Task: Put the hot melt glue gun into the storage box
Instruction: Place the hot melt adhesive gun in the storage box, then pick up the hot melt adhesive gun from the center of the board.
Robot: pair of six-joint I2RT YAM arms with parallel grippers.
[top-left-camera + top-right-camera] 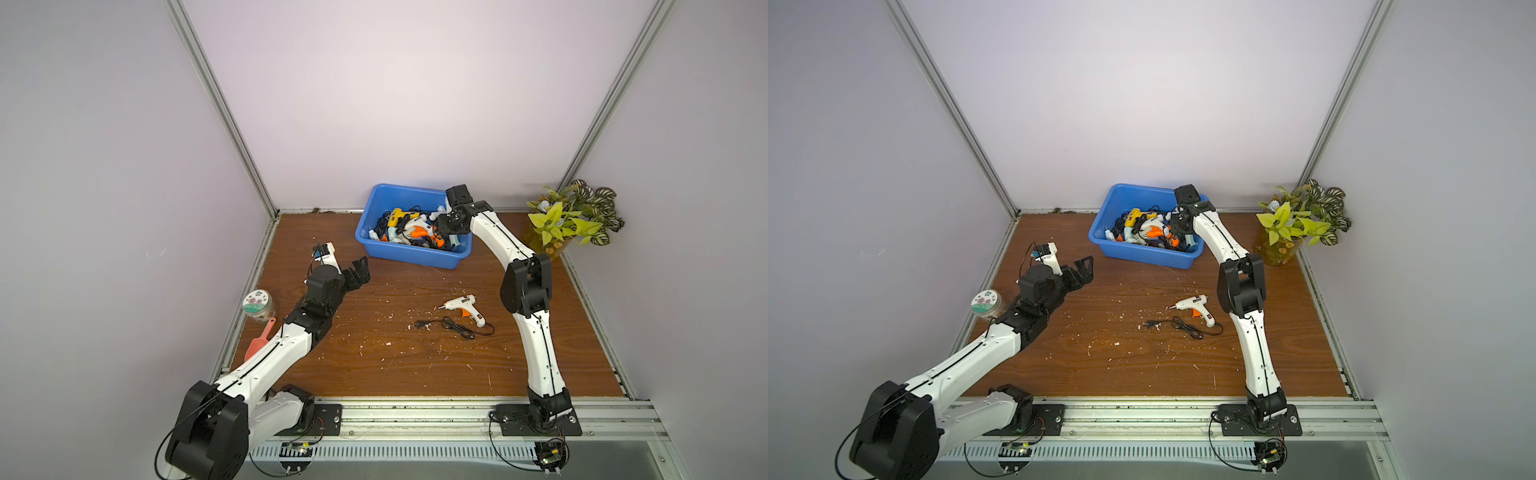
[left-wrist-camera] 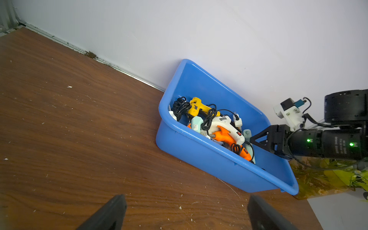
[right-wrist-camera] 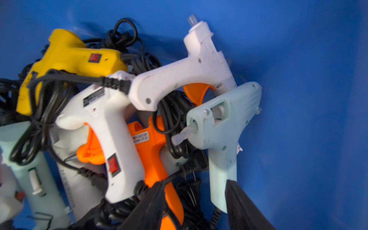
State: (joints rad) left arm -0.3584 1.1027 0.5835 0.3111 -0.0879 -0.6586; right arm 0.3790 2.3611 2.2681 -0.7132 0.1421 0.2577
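Over the far storage box (image 1: 411, 255), the right gripper (image 3: 193, 182) hangs with jaws parted about a mint glue gun (image 3: 223, 123), the left gripper (image 2: 186, 197) spread empty, while the white glue gun (image 1: 465, 305) on the near table (image 1: 374, 365) looks light and stiff, best pinched at its handle.

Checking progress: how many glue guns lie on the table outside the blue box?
1: a white glue gun on the table, in front of the storage box. The left arm might hide another.

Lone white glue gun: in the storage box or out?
Out. The white glue gun lies on its side on the table, in front of the storage box.
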